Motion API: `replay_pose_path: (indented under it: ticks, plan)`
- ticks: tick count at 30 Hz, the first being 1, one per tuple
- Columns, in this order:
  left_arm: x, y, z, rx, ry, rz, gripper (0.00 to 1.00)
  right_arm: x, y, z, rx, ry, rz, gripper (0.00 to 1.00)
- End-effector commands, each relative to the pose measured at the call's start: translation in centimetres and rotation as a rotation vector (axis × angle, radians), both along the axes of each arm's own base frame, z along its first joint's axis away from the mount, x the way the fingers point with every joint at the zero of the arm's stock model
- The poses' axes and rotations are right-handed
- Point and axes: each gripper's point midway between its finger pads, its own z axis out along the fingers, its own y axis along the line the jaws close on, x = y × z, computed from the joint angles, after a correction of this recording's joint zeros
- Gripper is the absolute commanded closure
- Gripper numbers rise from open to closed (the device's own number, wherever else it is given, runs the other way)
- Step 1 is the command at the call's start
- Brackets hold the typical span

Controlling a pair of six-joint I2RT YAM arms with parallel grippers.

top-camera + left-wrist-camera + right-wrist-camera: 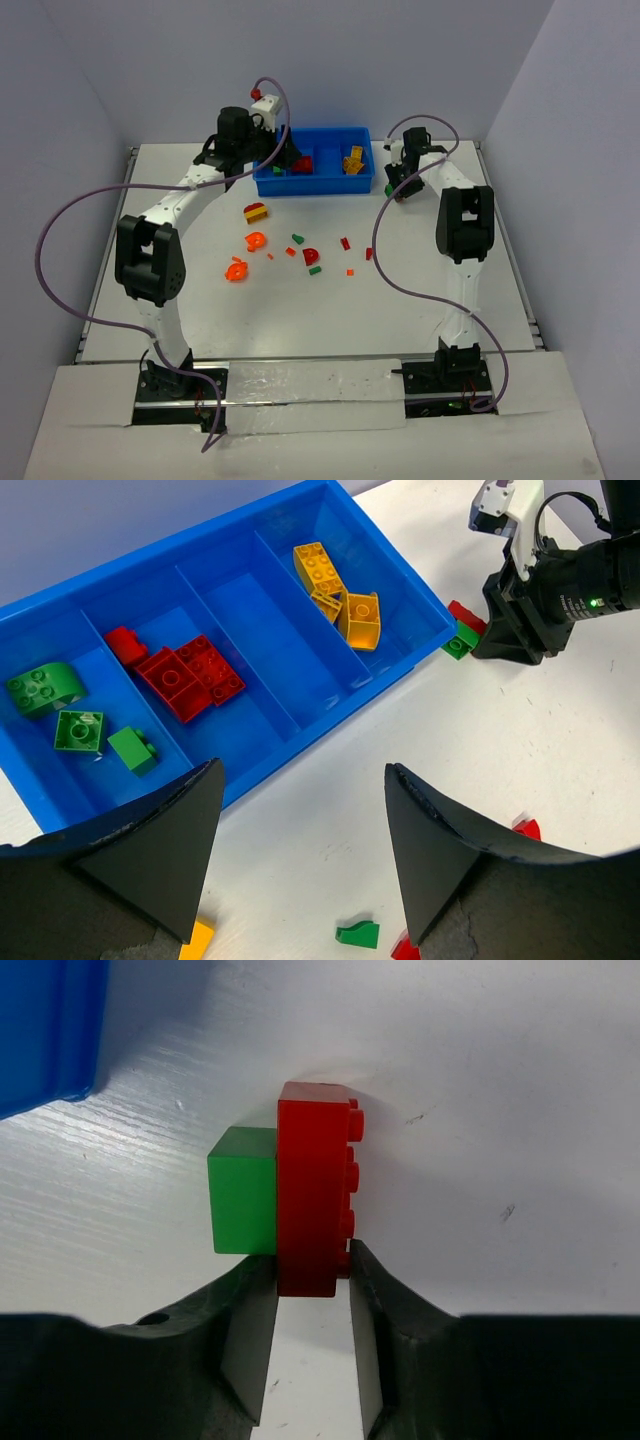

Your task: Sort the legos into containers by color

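Right claw (313, 1290) pinched narrow on near end of red brick (312, 1190), green brick (242, 1190) stuck to its side, on table (480, 1080) just beside blue tray (45, 1030); left claw (302, 772) wide, empty, near tray's front wall. Probably best: lift straight, squeeze firm, split off green before dropping.

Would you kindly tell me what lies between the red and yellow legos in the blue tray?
Only an empty compartment, seen clearly in the left wrist view.
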Motion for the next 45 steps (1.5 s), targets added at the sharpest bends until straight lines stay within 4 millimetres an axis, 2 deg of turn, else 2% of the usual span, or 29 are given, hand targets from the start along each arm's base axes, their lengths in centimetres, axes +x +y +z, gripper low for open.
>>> replay_pose_path:
  ticks: [1, 3, 8, 9, 11, 13, 14, 16, 19, 21, 24, 26, 29, 30, 31, 32, 33, 36, 41, 45]
  plan:
    - [-0.5, 0.2, 1.9, -0.025, -0.029, -0.014, 0.26, 1.7, 0.4, 1.4, 0.002, -0.061, 0.009, 0.66]
    - [-0.6, 0.2, 1.8, -0.029, -0.02, -0.016, 0.26, 1.7, 0.5, 1.5, 0.006, -0.067, 0.017, 0.7]
    - [-1.6, 0.1, 2.2, -0.052, 0.018, -0.03, 0.26, 0.4, 0.3, 2.7, 0.0, -0.076, 0.046, 0.97]
    - [-1.9, 0.0, 2.5, -0.06, 0.023, -0.035, 0.26, 0.0, 0.2, 3.7, -0.004, -0.089, 0.049, 1.0]
    - [-2.6, 0.0, 3.4, -0.074, 0.022, -0.042, 0.26, -1.6, -0.3, 4.1, -0.008, -0.079, 0.051, 1.0]
    - [-3.5, 0.0, 4.1, -0.103, 0.042, -0.047, 0.25, -2.5, -0.9, 7.3, -0.002, -0.137, 0.036, 1.0]
    - [-3.9, -0.1, 4.2, -0.117, 0.056, -0.051, 0.24, -3.1, -1.1, 7.5, 0.001, -0.134, 0.032, 1.0]
    - [-5.4, -0.6, 5.1, -0.165, 0.088, -0.092, 0.19, -4.4, -1.3, 10.6, 0.013, -0.198, 0.026, 1.0]
    - [-7.3, -1.3, 5.7, -0.245, 0.153, -0.13, 0.11, -5.1, -0.3, 14.3, 0.058, -0.283, 0.033, 1.0]
    - [-8.6, -1.9, 6.7, -0.306, 0.181, -0.172, 0.08, -5.4, 1.2, 17.0, 0.106, -0.334, 0.033, 1.0]
    - [-10.0, -2.5, 7.0, -0.385, 0.256, -0.203, 0.08, -5.9, 4.1, 19.7, 0.176, -0.385, 0.044, 1.0]
    - [-11.0, -3.0, 7.5, -0.444, 0.309, -0.234, 0.08, -6.8, 7.1, 21.1, 0.22, -0.413, 0.079, 1.0]
    - [-11.9, -3.6, 7.8, -0.505, 0.354, -0.261, 0.08, -7.9, 11.2, 22.3, 0.268, -0.433, 0.134, 1.0]
    - [-12.0, -3.7, 7.9, -0.515, 0.361, -0.264, 0.09, -8.0, 11.5, 22.5, 0.276, -0.435, 0.131, 1.0]
    - [-12.2, -4.1, 8.1, -0.52, 0.377, -0.285, 0.09, -8.4, 12.9, 23.0, 0.292, -0.441, 0.148, 1.0]
    - [-12.4, -4.6, 8.6, -0.525, 0.396, -0.314, 0.09, -9.3, 15.2, 23.4, 0.316, -0.442, 0.181, 1.0]
    - [-12.5, -4.9, 8.0, -0.524, 0.429, -0.316, 0.1, -9.6, 16.2, 23.8, 0.325, -0.45, 0.193, 1.0]
    - [-12.8, -5.7, 7.7, -0.539, 0.489, -0.34, 0.12, -10.4, 18.1, 24.4, 0.336, -0.468, 0.225, 1.0]
    - [-13.3, -6.4, 5.7, -0.551, 0.564, -0.35, 0.19, -11.9, 20.4, 25.0, 0.345, -0.469, 0.285, 1.0]
    - [-13.5, -6.8, 5.4, -0.554, 0.568, -0.361, 0.22, -13.0, 21.3, 25.6, 0.357, -0.475, 0.319, 1.0]
